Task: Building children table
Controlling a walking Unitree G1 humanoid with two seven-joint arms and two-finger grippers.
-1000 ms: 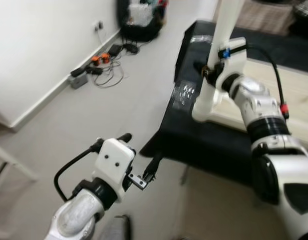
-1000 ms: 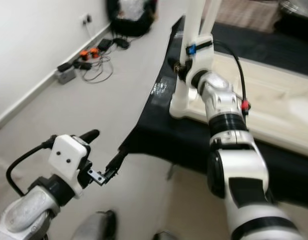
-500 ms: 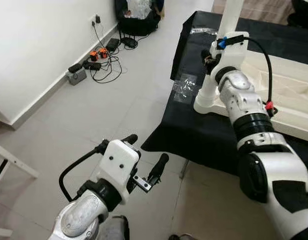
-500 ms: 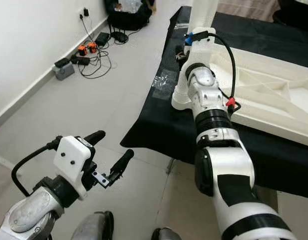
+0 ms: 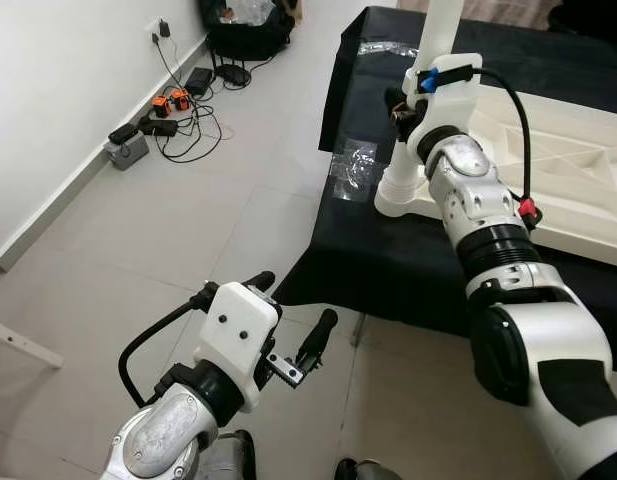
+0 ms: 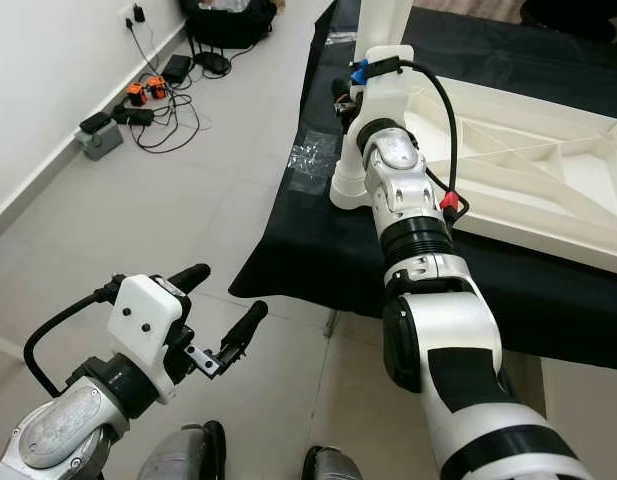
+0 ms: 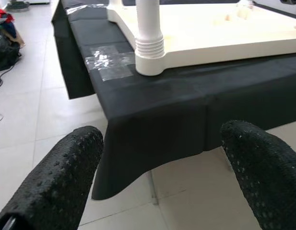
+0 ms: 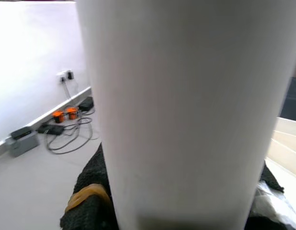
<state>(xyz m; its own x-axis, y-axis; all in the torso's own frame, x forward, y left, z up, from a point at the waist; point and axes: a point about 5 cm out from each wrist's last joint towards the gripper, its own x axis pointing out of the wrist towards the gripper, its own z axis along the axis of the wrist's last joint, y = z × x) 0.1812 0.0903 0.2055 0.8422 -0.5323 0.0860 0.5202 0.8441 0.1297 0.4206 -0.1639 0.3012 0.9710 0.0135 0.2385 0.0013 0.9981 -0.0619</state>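
Observation:
A cream children's table (image 6: pixel 528 170) lies upside down on a black cloth (image 5: pixel 388 260). One white leg (image 5: pixel 438 30) stands upright in its near left corner socket (image 5: pixel 398 190). My right gripper (image 5: pixel 401 105) is shut on this leg a little above the socket. In the right wrist view the leg (image 8: pixel 186 110) is very close, with a black finger (image 8: pixel 85 211) beside it. My left gripper (image 5: pixel 288 308) hangs open over the floor, low and left of the cloth's corner, holding nothing. In the left wrist view, its fingers (image 7: pixel 56 177) frame the leg (image 7: pixel 148 33) and the table.
Strips of clear tape are stuck on the cloth beside the socket. Cables and power strips (image 5: pixel 158 115) run along the white wall at the left, and a black bag (image 5: pixel 243 25) sits at the far end. The tiled floor (image 5: pixel 218 220) lies between wall and cloth.
The camera has swung and now shows more of the table. My right gripper stays on the leg. My left gripper stays open over the floor.

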